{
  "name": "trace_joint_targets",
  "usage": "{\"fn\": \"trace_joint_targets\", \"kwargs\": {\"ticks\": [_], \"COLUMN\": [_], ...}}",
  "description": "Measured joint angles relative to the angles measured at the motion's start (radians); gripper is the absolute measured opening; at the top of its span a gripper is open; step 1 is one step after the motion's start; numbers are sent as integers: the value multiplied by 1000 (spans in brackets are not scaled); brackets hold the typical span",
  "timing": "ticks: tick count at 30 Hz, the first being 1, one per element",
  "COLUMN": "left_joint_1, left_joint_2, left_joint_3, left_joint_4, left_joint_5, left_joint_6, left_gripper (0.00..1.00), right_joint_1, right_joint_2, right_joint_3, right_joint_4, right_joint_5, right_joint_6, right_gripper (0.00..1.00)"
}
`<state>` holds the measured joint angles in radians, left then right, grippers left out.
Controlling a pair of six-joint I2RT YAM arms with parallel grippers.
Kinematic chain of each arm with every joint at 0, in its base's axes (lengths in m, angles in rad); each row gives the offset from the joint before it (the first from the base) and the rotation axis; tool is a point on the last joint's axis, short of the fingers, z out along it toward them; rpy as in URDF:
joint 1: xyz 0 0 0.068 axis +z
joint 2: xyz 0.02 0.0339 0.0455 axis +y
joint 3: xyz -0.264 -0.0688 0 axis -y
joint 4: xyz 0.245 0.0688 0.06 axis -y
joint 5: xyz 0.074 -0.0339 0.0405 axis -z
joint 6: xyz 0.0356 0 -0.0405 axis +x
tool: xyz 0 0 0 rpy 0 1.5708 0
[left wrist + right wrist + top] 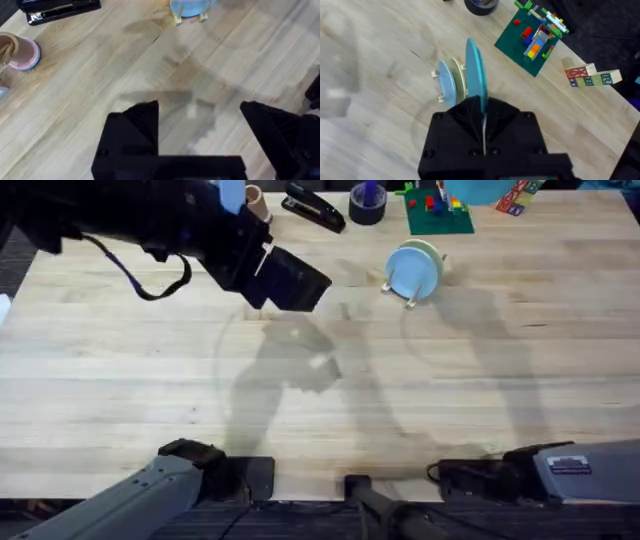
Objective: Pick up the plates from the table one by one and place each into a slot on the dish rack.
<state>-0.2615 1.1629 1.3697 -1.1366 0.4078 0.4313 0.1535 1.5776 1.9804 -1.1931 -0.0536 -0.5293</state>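
Three plates (476,70), one dish rack (441,85).

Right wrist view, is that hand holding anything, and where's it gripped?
Yes: the right hand pinches the turquoise plate by its near rim, edge-on above the dish rack.

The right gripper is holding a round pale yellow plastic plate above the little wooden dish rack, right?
Not quite. The right gripper is shut on a round turquoise-blue plastic plate, as the right wrist view shows. The pale yellow plate already stands in the small light-wood dish rack, beside a light blue plate.
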Motion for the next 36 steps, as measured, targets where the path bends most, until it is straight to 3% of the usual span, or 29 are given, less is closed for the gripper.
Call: {"fn": "trace_joint_targets", "kwargs": {"ticks": [10,36], "left_joint_1": [0,0], "left_joint_2": [0,0], "left_joint_3": [0,0], "left_joint_4": [0,0], "left_joint_5": [0,0], "left_joint_6": [0,0], "left_gripper": [995,996], "right_joint_1": [-47,-81], "right_joint_2": [9,254], "right_joint_3": [2,3], "right_joint_4": [7,10], "right_joint_5": [-4,-75], "right_joint_6": [-26,-105], "right_gripper": [27,27]}}
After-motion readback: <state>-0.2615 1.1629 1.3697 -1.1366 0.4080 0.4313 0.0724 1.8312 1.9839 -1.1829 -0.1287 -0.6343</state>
